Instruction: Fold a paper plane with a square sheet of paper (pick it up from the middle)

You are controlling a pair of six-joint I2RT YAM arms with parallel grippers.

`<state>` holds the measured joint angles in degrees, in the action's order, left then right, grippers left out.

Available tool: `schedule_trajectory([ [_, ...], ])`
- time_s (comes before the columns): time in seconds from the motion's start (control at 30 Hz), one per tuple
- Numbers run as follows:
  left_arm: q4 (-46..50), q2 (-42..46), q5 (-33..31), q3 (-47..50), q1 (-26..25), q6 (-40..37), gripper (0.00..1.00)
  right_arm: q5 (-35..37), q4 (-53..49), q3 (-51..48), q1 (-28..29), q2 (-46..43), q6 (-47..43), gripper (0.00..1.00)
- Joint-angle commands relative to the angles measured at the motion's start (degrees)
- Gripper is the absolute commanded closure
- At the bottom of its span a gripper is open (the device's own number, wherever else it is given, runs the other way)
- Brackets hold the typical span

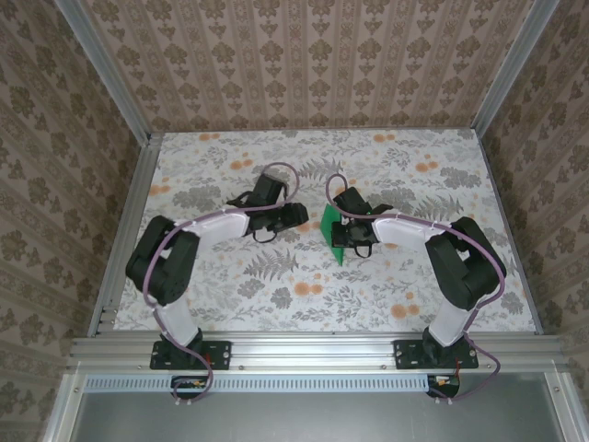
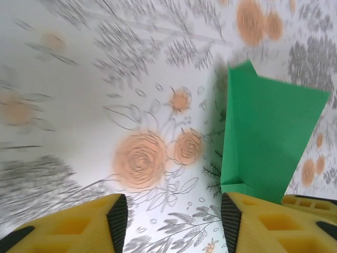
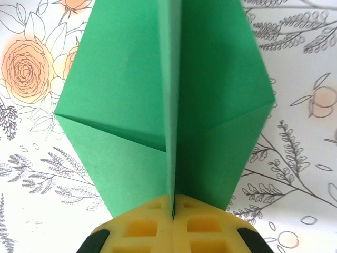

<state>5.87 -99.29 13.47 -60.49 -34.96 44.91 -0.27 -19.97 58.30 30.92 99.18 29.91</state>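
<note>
Broadly, the flowered table (image 1: 230, 276) carries everything, with the left arm (image 1: 170, 262) and right arm (image 1: 465, 262) both reaching in toward its middle. Between them, a little toward the right arm, sits the paper plane (image 3: 121, 105): bright green, folded to a pointed shape with slanted flaps on either side and a raised centre crease, its wings spread over the table. The right gripper (image 3: 172, 211) is clamped tight on that centre ridge at the near end, its yellow pads (image 3: 205, 226) meeting with only the paper between them. The left gripper (image 2: 174, 211) stands parted with bare tabletop showing in the gap and nothing held; the paper lies just beyond its right-hand finger (image 2: 247, 221), and whether the two touch I cannot tell. Judging by its look, the paper is very light and thin. It should be stiff only along its creases, floppy across the wings, and easy to dent or tear if pinched hard. The doubled centre ridge looks like the soundest place to grip, while a single-layer wing edge would likely buckle or slip.
</note>
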Motion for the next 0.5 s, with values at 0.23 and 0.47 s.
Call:
schedule_trajectory([
  [0.23, 10.8, 8.65, -12.64, 5.7, 3.87, 0.41, 0.32, 11.41, -10.44, 7.82, 3.86, 4.69, -1.35, 0.9],
  [0.47, 13.06, 9.67, -14.76, 6.66, 4.53, 0.94, 0.22, 11.77, -12.03, 10.19, 4.77, 7.32, -1.3, 0.84],
])
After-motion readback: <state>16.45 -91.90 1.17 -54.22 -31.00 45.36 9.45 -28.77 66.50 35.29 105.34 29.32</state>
